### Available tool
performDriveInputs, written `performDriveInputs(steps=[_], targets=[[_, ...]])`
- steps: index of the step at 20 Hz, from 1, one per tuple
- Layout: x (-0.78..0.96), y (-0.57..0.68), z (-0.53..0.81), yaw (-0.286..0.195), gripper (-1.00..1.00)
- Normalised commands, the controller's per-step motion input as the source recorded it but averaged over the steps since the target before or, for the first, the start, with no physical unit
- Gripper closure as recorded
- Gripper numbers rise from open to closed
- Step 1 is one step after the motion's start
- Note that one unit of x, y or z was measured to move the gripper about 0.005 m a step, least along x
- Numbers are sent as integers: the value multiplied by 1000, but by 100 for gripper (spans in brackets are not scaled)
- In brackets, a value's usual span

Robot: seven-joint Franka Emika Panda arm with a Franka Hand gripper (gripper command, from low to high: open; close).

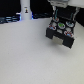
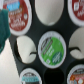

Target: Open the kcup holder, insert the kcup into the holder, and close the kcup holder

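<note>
The kcup holder (image 2: 36,30) is showing matt black plastic; the kcup (image 2: 52,48) is wearing a glossy green foil lid; the table (image 1: 25,55) is looking smooth and white.

worktop (image 1: 25,55): pale, wide | white post (image 1: 25,11): upright at far edge, exterior view's left | dark clutter (image 1: 9,19): beside post, blurred

kcup (image 2: 52,49) apparently seated in kcup holder (image 1: 60,33), gripper (image 1: 61,14) above
</note>
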Motion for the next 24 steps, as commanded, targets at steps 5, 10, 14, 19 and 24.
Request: performDriveInputs(steps=[5, 10, 14, 19, 24], targets=[[808, -316, 142, 4, -100], [771, -195, -13, 8, -100], [609, -73, -153, 25, -100], [302, 41, -192, 76, -100], [27, 185, -283, 201, -100]])
